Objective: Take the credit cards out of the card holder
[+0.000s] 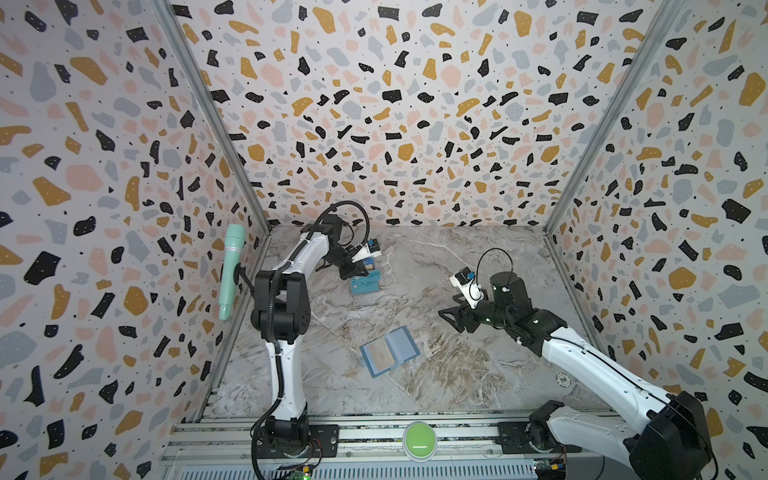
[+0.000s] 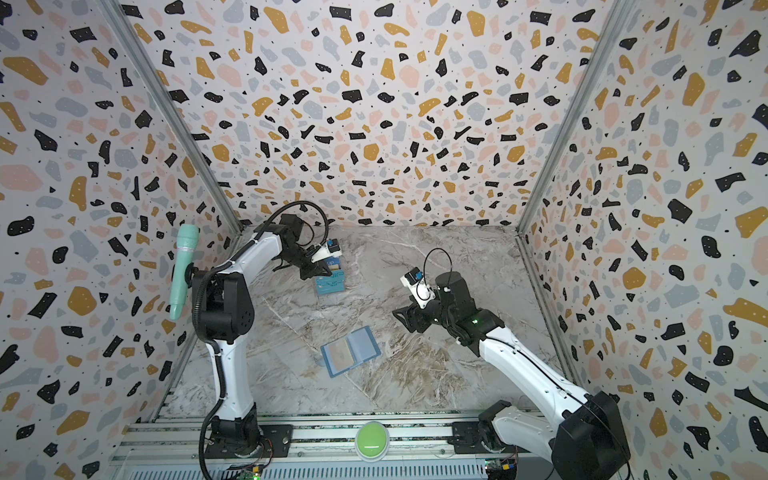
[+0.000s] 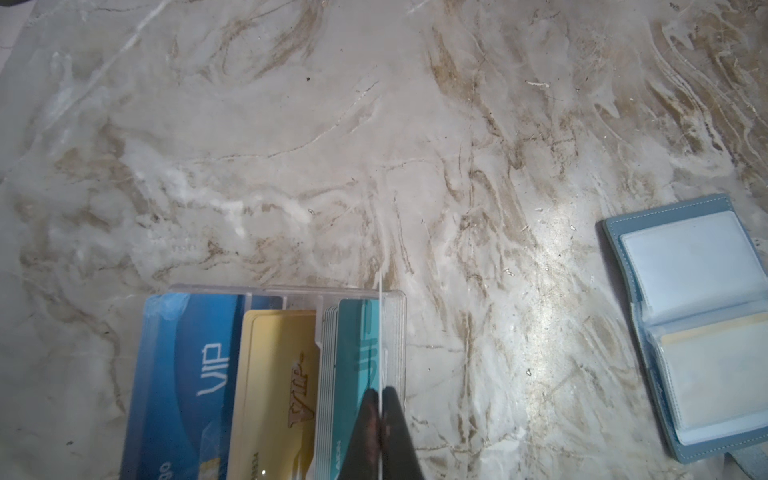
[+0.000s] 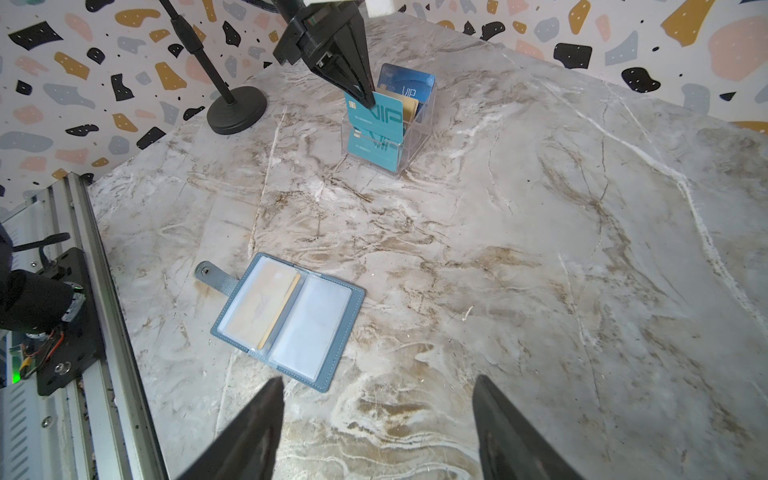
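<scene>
The card holder point(image 4: 286, 320) lies open on the desk point(image 4: 540, 249), one golden card point(image 4: 259, 305) in its sleeve. The right end effector point(image 4: 376, 380) hovers near it, spread and empty. The left end effector point(image 4: 368, 99) pinches a teal card point(image 4: 386, 116) over the clear rack point(image 4: 415, 143). Released askew, it could catch the rim; pulling the golden one may drag the unpinned holder.

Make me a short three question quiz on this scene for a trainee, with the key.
1. True or false: the left gripper has its fingers shut on a teal plastic card.
2. Whose fingers stand apart? A: the left gripper. B: the right gripper.
3. What colour is the thin plastic card inside the open slate-blue bifold card holder?
Key: 1 true; 2 B; 3 golden-yellow.
</scene>
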Motion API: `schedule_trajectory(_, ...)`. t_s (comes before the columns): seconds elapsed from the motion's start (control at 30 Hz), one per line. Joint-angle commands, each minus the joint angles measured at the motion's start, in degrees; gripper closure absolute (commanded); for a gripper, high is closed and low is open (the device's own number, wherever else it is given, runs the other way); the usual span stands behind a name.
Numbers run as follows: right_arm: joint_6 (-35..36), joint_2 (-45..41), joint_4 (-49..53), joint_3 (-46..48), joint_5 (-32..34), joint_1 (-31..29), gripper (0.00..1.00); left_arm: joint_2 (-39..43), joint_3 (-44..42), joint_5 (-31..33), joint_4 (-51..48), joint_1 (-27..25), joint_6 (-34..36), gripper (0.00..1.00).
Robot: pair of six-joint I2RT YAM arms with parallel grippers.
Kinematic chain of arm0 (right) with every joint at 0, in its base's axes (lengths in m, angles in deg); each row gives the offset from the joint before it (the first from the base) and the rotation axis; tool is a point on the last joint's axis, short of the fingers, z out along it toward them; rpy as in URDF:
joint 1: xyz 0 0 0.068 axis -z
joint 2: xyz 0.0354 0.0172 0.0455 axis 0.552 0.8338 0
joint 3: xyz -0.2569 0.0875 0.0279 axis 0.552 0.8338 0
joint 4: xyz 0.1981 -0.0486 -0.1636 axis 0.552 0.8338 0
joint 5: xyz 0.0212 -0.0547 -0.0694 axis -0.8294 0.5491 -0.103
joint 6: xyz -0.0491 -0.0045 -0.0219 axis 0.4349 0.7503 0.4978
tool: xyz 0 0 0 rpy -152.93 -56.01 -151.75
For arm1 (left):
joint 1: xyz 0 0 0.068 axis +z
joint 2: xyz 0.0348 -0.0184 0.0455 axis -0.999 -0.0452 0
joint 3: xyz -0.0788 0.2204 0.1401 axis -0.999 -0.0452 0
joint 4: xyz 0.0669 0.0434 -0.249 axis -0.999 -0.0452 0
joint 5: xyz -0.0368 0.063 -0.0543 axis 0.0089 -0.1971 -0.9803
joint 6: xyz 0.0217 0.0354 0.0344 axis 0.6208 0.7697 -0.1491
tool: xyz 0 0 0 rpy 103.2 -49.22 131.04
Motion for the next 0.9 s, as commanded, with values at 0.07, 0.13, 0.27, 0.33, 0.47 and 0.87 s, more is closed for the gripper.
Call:
schedule_trajectory(0.07,-0.3,-1.1,-0.8,0.3,0.1,0.1,0.28,-0.7,1.3,-2.1,-0.8,1.2,1.4,1.0)
schedule_trajectory(0.13,-0.3,-1.0,-0.8,0.2,0.1,0.1,0.28,-1.2,1.6,-2.3,-0.8,1.5,1.4,1.0)
schedule_trajectory(0.27,-0.1,-1.0,-0.9,0.3,0.1,0.1,0.28,-2.2,1.7,-2.1,-1.2,1.6,1.4,1.0)
schedule_trajectory(0.33,-0.1,-1.0,-0.8,0.3,0.1,0.1,0.28,-2.7,1.5,-2.2,-1.2,1.6,1.4,1.0)
schedule_trajectory(0.47,-0.1,-1.1,-0.8,0.2,0.0,0.1,0.28,-3.0,1.0,-2.3,-1.2,1.6,1.4,1.0)
schedule_trajectory(0.87,0.0,-1.6,-0.8,0.4,0.0,0.1,0.28,-4.1,-0.1,-2.3,-0.2,1.6,0.2,1.0)
